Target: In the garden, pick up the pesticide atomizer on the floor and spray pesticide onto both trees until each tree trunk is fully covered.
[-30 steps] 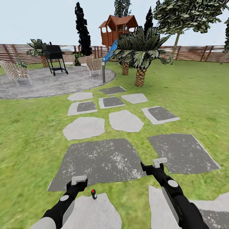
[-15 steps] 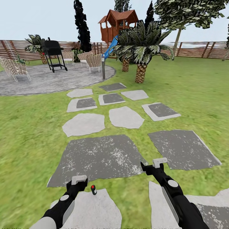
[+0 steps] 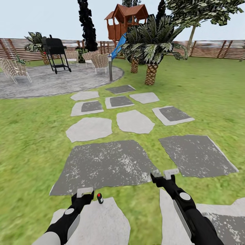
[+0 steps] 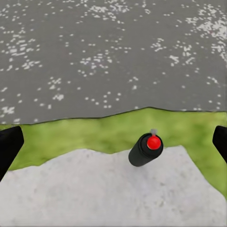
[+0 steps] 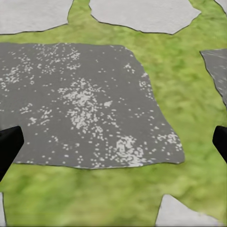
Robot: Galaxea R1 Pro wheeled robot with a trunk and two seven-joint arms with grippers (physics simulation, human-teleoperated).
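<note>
The pesticide atomizer point(image 3: 99, 198), a slim dark bottle with a red top, stands upright on the edge of a pale paving slab point(image 3: 102, 224), beside a strip of grass. My left gripper point(image 3: 84, 193) hovers just to its left, not touching it. In the left wrist view the atomizer point(image 4: 145, 149) stands between the spread black fingertips point(image 4: 9, 146), a little toward one side, and the left gripper point(image 4: 113, 142) is open. My right gripper point(image 3: 169, 175) hangs open over a dark slab point(image 5: 80, 104), holding nothing.
Grey and dark paving slabs point(image 3: 105, 165) run ahead across the lawn. Two short palms point(image 3: 150, 73) stand further on, with a grey bollard lamp point(image 3: 110, 69), a patio with chairs and a black grill point(image 3: 56, 51), a playhouse point(image 3: 126, 20), a thin-trunked leafy tree point(image 3: 190, 37) and the slat fence point(image 3: 211, 49).
The whole picture has shifted upward, so the camera has moved. The atomizer now sits closer to my left gripper. Both grippers are still open.
</note>
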